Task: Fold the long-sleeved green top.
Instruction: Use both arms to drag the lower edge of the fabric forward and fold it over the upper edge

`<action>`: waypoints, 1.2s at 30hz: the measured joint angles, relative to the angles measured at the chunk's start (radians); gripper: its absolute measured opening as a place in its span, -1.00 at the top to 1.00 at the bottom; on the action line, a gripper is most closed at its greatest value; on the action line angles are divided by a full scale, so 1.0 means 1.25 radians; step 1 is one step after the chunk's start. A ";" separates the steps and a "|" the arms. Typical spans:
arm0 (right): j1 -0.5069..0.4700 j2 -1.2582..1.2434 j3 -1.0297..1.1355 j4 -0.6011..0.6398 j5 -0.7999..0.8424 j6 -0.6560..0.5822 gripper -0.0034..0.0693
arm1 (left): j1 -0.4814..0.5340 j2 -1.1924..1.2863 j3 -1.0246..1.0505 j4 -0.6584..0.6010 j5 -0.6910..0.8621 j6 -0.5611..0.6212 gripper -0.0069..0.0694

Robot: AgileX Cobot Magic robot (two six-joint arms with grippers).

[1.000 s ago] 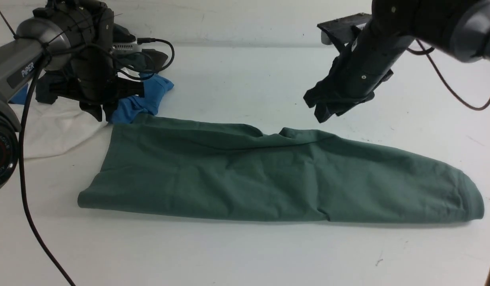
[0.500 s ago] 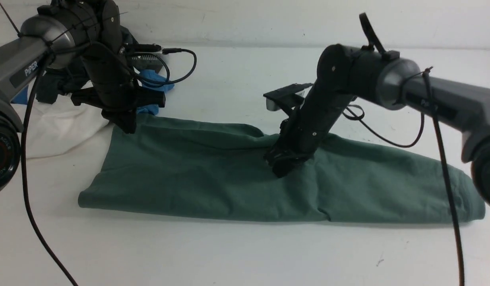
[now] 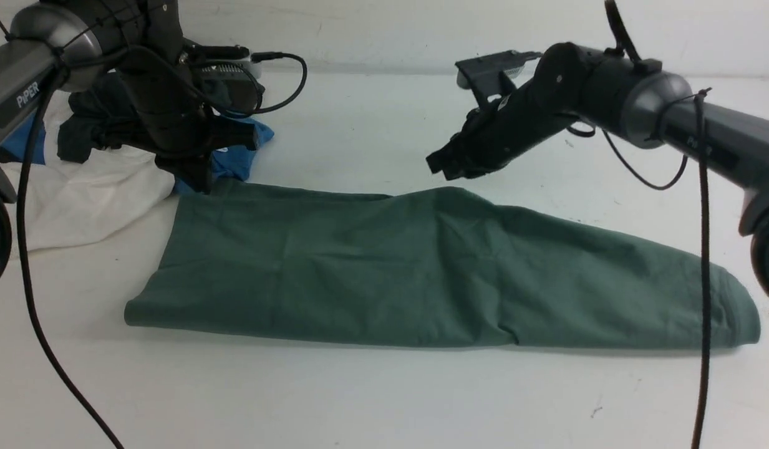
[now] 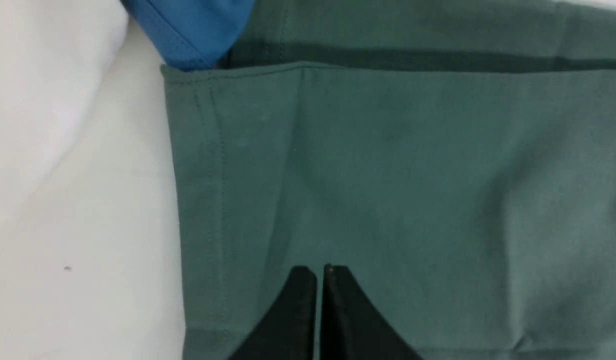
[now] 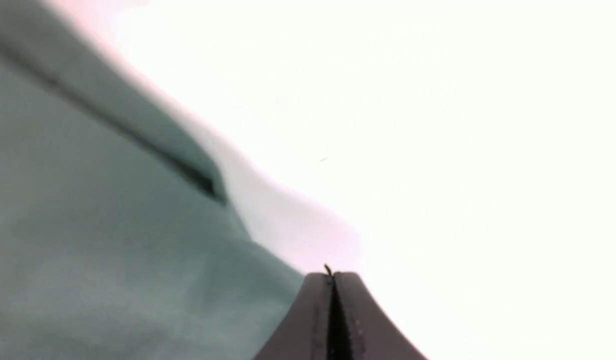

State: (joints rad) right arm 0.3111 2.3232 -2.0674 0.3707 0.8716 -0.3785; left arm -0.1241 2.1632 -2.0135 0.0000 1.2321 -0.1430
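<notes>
White table (image 3: 359,399): green long-sleeved top (image 3: 421,274) folded lengthwise, flat long band; left claw (image 3: 200,181), right claw (image 3: 443,167) clenched.

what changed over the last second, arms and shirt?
Right gripper dropped onto the green top's far edge, flattened the dip there, then lifted off shut and empty. Left gripper shifted to the far left corner, shut. Rest of top and blue shirt stayed put.

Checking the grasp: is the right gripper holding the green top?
No, the right gripper is shut on nothing, clear of the green top.
</notes>
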 joint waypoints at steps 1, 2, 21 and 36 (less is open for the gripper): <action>-0.009 0.000 -0.024 -0.002 0.048 0.009 0.95 | 0.000 -0.006 0.000 0.000 0.001 0.003 0.80; -0.018 0.000 -0.051 -0.003 0.106 0.015 0.95 | 0.000 -0.012 0.000 0.000 0.001 0.008 0.80; -0.077 -0.257 0.144 -0.115 0.305 0.098 0.95 | 0.043 -0.160 0.165 0.065 -0.076 -0.013 0.80; -0.078 -0.257 0.147 -0.086 0.304 0.096 0.95 | 0.065 0.068 0.119 0.061 -0.344 -0.038 -0.17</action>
State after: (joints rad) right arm 0.2134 2.0019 -1.8841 0.2636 1.2515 -0.2590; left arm -0.0430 2.2479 -1.8648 0.0767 0.8020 -0.1901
